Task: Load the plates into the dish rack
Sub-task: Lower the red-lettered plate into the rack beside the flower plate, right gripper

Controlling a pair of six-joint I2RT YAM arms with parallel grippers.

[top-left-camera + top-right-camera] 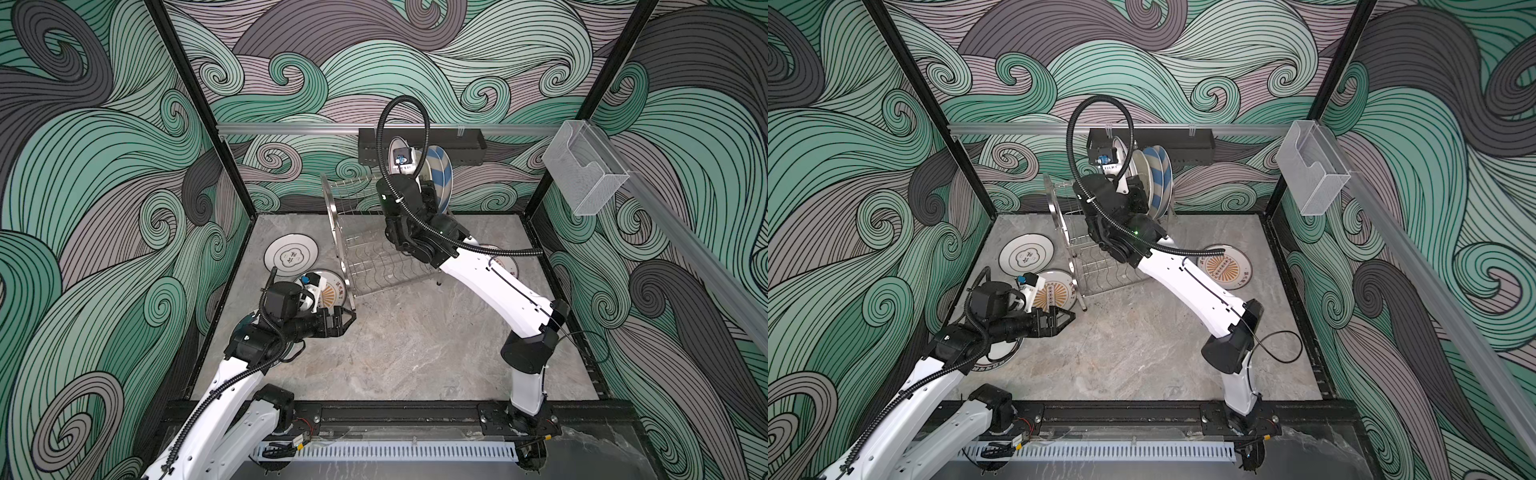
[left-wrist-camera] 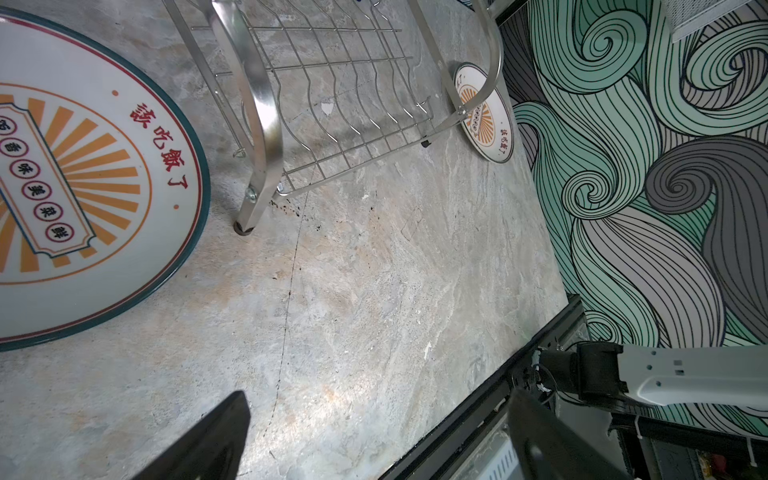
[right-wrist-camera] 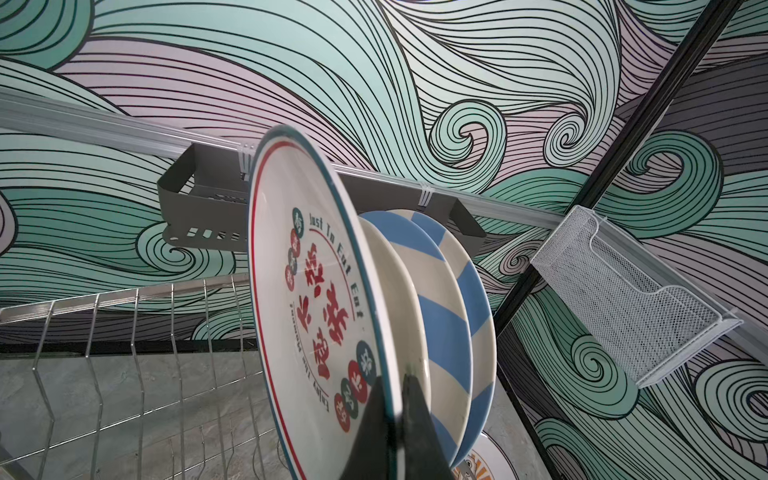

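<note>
- Both top views look steeply down from high above the front edge of the table (image 1: pixel 395 340), facing the back wall (image 1: pixel 374 62). From far off they take in the whole table and the dish rack (image 1: pixel 365 266).
- The left wrist view hangs low and close over the table. It faces across it to the rack's foot, with an orange-sunburst plate (image 2: pixel 83 187) alongside.
- The right wrist view sits very near a red-lettered plate (image 3: pixel 316 291), tilted up toward the back wall and the black tray (image 3: pixel 199 212).
- All four views show part of the rack's wire shelves.
</note>
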